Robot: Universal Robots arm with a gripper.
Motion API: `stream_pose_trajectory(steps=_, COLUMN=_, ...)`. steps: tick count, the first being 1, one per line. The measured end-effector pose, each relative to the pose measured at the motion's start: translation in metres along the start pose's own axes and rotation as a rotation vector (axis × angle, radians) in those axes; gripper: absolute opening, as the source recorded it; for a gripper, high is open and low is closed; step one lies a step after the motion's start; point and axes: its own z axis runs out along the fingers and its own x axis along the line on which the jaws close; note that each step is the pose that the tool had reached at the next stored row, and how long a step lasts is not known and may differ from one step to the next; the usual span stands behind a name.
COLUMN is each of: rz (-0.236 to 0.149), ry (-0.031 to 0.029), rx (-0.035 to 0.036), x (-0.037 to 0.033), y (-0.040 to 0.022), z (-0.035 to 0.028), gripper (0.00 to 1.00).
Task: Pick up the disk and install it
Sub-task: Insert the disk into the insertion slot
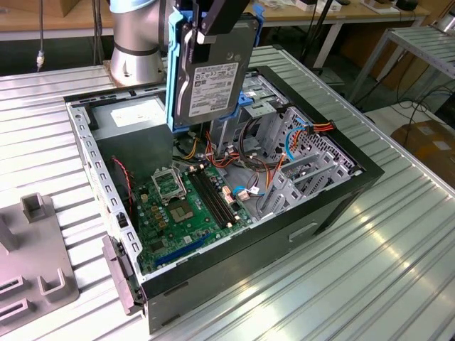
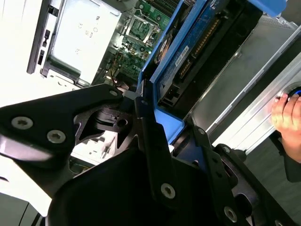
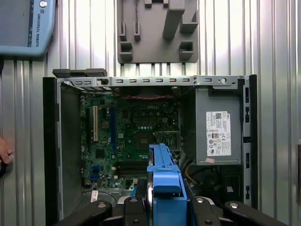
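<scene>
**Disk clamped upright over the open computer case**

An open computer case (image 1: 227, 259) is seen lying on its side on a ribbed metal table (image 1: 370, 277), directly beneath the gripper (image 1: 210, 28). Several parts are housed inside it. A green circuit board (image 1: 188, 206) is laid flat across the floor of the case. A grey power supply (image 1: 131, 117) with a white label is set in one corner. A grey metal drive cage (image 1: 298, 160) is fitted along the adjoining side, and a blue bracket (image 1: 249, 99) is mounted on top of it. Red, orange and blue wires (image 1: 266, 170) are strung between the cage and the board.

The disk (image 1: 210, 78) is held in the air rather than seated in the case. It is hung upright below the gripper, above the gap between the power supply and the drive cage. The gripper is closed on the disk's top edge, with the flat faces pinched from both sides. In the first wrist view the disk is seen edge-on between the black fingers (image 3: 134, 209), with the circuit board well below them. In the second wrist view its underside is shown just beyond the fingers.

Outside the case, away from the gripper, a grey holder block (image 1: 35, 263) and a handheld control tablet (image 3: 26, 28) are placed on the table. A person's hand (image 3: 4, 153) is seen beside the case.
</scene>
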Motion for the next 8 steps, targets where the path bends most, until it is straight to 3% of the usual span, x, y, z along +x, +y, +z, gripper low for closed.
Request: stream_pose_trajectory(steps=8, rz=0.000, ry=0.0001, rx=-0.0001, x=0.0051, y=-0.0001, z=0.0000, gripper=0.37)
